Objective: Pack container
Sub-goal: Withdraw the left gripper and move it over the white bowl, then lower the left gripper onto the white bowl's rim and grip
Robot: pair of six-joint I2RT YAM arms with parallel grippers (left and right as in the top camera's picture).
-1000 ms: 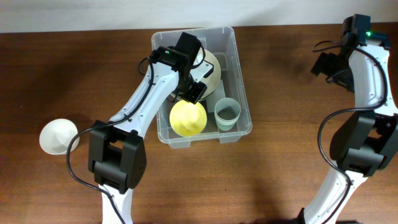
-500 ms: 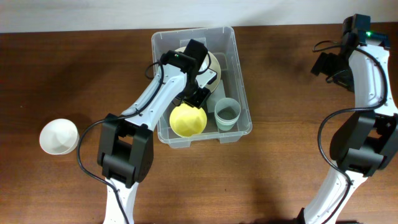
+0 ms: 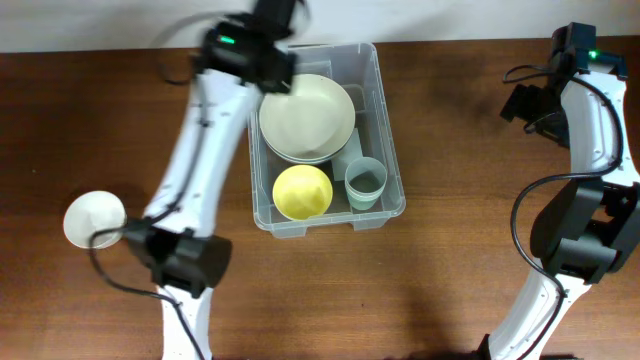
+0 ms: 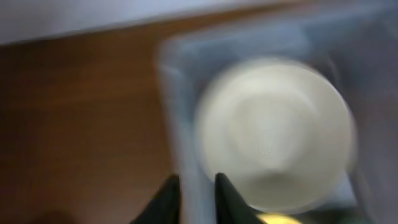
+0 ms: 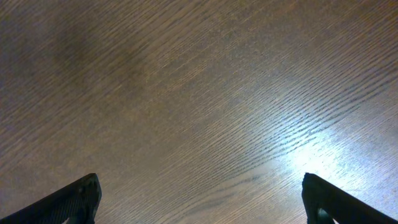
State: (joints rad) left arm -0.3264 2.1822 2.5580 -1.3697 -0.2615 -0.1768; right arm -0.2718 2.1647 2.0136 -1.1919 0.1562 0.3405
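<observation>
The clear plastic container (image 3: 392, 120) stands at the table's back centre. It holds a large cream plate (image 3: 305, 118), a yellow bowl (image 3: 302, 190) and a pale green cup (image 3: 366, 182). My left gripper (image 3: 272, 25) is blurred, raised over the container's back left corner, and holds nothing. In the left wrist view its jaws (image 4: 197, 182) are almost together, with the container's left wall (image 4: 180, 118) and the plate (image 4: 273, 137) far below. My right gripper (image 3: 520, 102) hangs open and empty over bare wood at the far right (image 5: 199, 199).
A white bowl (image 3: 95, 218) sits on the table at the left, near the left arm's base. The wall edge runs along the back of the table.
My left gripper has left the plate lying in the container and has risen fast to the back left. The right arm has not moved.
</observation>
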